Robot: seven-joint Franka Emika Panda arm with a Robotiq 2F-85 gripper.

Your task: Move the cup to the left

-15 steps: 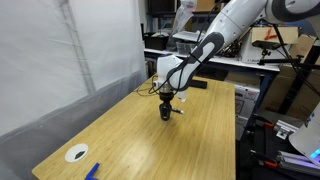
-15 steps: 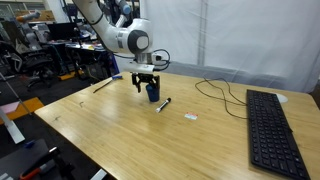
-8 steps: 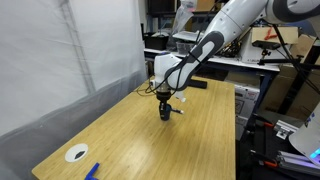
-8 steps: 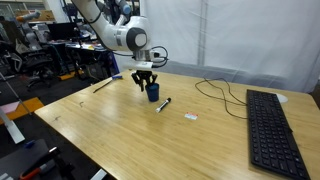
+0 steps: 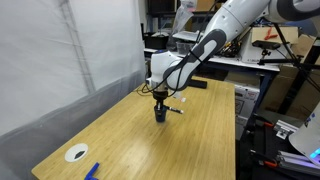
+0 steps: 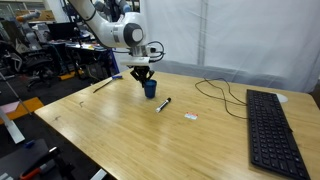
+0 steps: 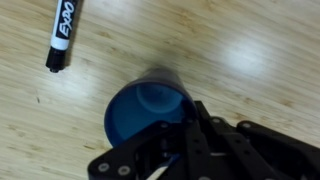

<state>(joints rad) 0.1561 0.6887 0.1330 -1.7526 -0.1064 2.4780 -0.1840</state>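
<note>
The cup [image 7: 145, 108] is a small dark blue cylinder standing on the wooden table [image 6: 120, 135]; both exterior views show it [image 5: 160, 114] [image 6: 150, 89] toward the far end of the table. My gripper [image 7: 182, 128] comes down from above and is shut on the cup's rim wall, with one finger inside and one outside. In the exterior views the gripper [image 5: 160, 99] [image 6: 144, 74] sits right on top of the cup. Whether the cup's base still touches the table cannot be told.
A black marker [image 7: 63, 35] [image 6: 163, 103] lies just beside the cup. A black keyboard [image 6: 272, 130], a cable [image 6: 220, 92] and a small white scrap [image 6: 190, 118] lie on the table. A white disc [image 5: 76, 153] and a small blue flat object [image 5: 92, 170] lie at the near end.
The jaws have closed on the cup's rim. Gripper and cup have shifted slightly sideways, away from the marker.
</note>
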